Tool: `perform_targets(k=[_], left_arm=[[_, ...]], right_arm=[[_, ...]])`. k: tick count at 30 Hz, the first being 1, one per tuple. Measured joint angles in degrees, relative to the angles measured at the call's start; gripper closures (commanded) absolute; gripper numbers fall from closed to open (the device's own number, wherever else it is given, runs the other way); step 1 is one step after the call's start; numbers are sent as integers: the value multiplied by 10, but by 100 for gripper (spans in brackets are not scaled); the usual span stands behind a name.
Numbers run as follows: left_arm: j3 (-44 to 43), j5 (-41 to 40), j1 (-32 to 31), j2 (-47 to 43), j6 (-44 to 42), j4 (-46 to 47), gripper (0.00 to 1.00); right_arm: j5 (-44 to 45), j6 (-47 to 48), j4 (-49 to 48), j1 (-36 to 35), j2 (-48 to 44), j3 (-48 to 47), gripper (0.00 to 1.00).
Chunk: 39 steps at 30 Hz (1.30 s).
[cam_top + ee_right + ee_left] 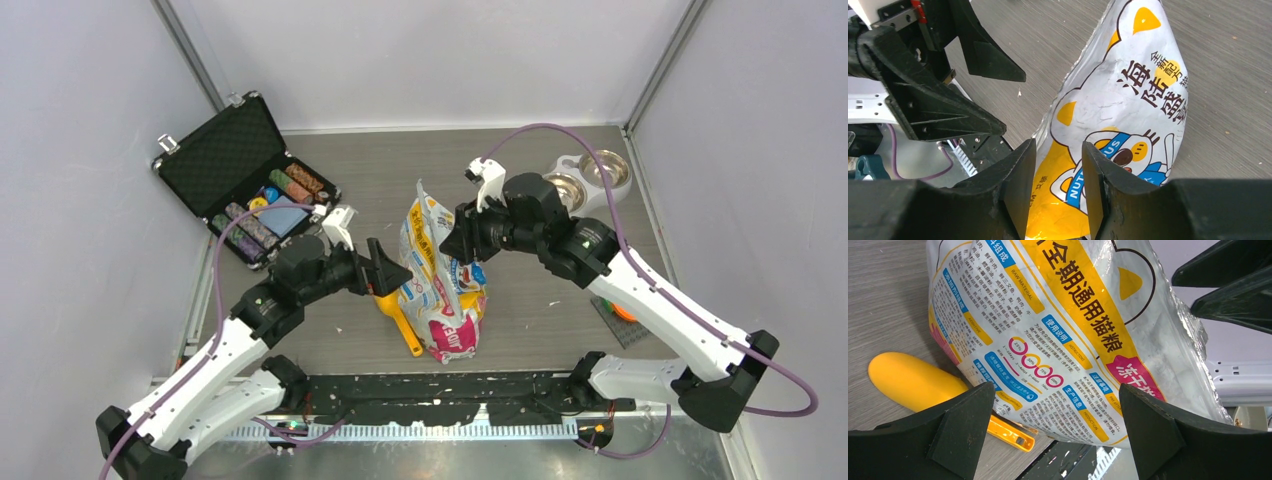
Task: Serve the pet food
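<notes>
At ten o'clock an open case (pixel 232 160) of poker chips (pixel 270 205) sits clear of the work. Just left of centre, the left gripper (pixel 390 268) is spread wide and holds nothing, its fingers on either side of the bag's printed face but not touching it. The yellow scoop (pixel 403 322) lies on the table beneath it, at the bag's foot. The bag (pixel 445 300) stands upright at centre. No pet food shows, so it is presumably inside. At the bag's one o'clock corner the right gripper (pixel 462 243) is partly closed, with the bag's edge filling the gap between its fingers, apparently pinched. The step in hand looks like opening the bag, with nothing served yet. Next the left gripper would need to close on the opposite lip so the two can pull the mouth apart without tipping the bag. The twin steel bowls (pixel 566 188) wait at one o'clock, well apart. The table (pixel 400 160) is grey wood-grain with a few pale specks, enclosed by plain white walls.
</notes>
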<state>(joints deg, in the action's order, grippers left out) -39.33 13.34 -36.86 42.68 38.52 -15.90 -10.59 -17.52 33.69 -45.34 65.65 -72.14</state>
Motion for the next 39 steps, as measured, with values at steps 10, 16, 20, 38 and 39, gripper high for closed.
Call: perform_targets(k=[10,16,20,38,39], left_arm=[[-12,-3,-9,22,0,4,1],[-22,-8,-11,36,-1,5,1],[-35,-14,-12,37,-2,5,1],[-123,-22,-38,100,3,6,1],[-130,-25,-43,109,3,5,1]], right_arm=[[9,-2,11,-3,16,0,57],[6,-3,13,-13,16,0,61],[7,-6,20,-27,16,1,65],[25,-36,19,-51,13,24,95],[26,-36,18,-52,12,24,95]])
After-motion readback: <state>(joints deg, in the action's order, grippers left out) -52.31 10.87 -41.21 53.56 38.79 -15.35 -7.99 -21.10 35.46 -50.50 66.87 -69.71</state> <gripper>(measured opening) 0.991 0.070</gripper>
